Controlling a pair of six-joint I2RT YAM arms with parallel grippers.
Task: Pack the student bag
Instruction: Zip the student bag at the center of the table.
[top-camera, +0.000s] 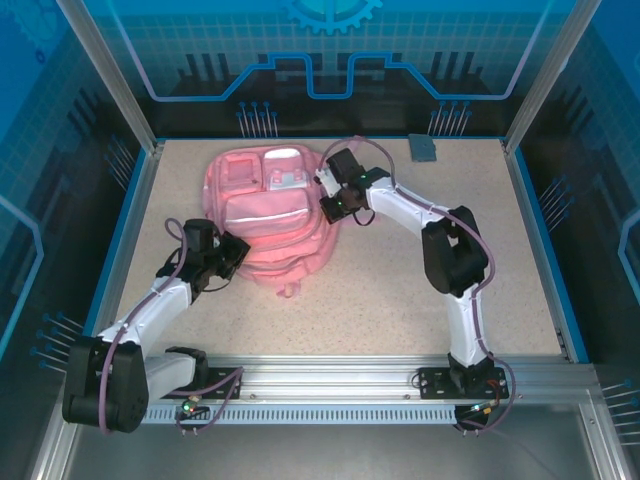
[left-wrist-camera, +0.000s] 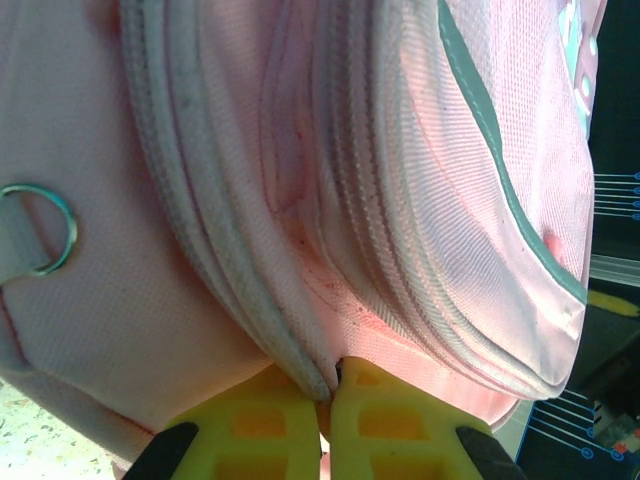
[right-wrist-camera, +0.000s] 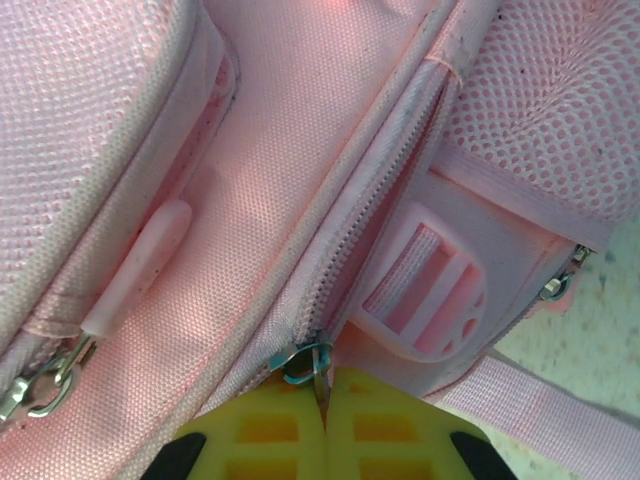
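The student bag (top-camera: 262, 215), a soft pink backpack with pale zip trim, lies flat on the speckled table at the back left of centre. My left gripper (top-camera: 236, 256) is at the bag's near left edge. In the left wrist view its yellow fingers (left-wrist-camera: 255, 425) are shut on a fold of the bag's pale zip trim (left-wrist-camera: 300, 355). My right gripper (top-camera: 331, 205) is at the bag's right side. In the right wrist view its jaws are pressed together on the metal zip pull (right-wrist-camera: 303, 361) of the main zip (right-wrist-camera: 375, 190).
A small grey block (top-camera: 424, 147) lies at the back right of the table. A metal ring (left-wrist-camera: 45, 230) hangs on a strap at the bag's side. A pink plastic buckle (right-wrist-camera: 430, 290) and a second zip slider (right-wrist-camera: 40, 388) sit close to the right fingers.
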